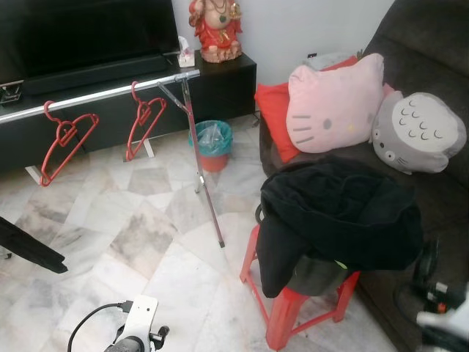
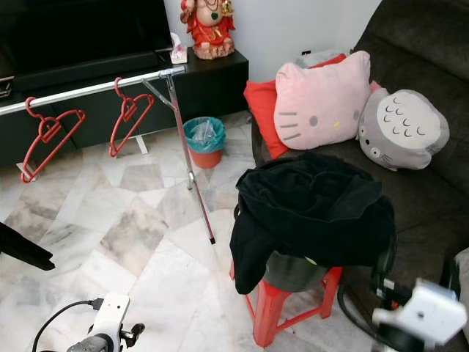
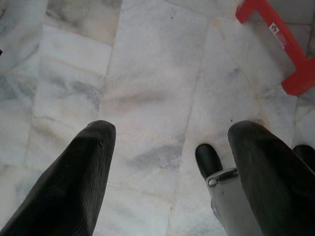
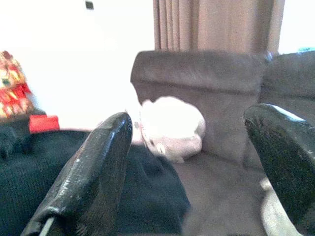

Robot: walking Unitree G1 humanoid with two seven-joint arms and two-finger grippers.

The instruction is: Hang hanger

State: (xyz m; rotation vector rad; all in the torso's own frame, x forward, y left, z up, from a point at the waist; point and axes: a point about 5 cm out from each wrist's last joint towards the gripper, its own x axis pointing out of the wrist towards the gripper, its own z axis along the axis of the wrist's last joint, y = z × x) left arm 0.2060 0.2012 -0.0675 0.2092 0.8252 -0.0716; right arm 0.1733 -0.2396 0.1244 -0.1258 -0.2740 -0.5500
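Two red hangers hang on a silver rail [image 1: 95, 93] in front of the black TV cabinet, one at the left [image 1: 66, 141] and one nearer the rail's end [image 1: 146, 119]. A black garment [image 1: 337, 213] lies heaped over a red plastic stool [image 1: 289, 312] beside the sofa. My left gripper [image 3: 172, 130] is open and holds nothing, pointing down at the marble floor close to a foot of the stool [image 3: 290, 49]. My right gripper [image 4: 189, 118] is open with nothing between its fingers, low beside the sofa and facing the black garment [image 4: 29, 177] and a pale cushion [image 4: 172, 128].
The rail's slanted leg [image 1: 205, 183] reaches down to the floor ahead of me. A teal bin [image 1: 211, 144] stands behind it. The dark sofa [image 1: 432, 66] at the right holds a pink cat cushion [image 1: 333, 103], a grey cushion [image 1: 418, 132] and a red one [image 1: 275, 110]. A black object [image 1: 29, 249] juts in at the left edge.
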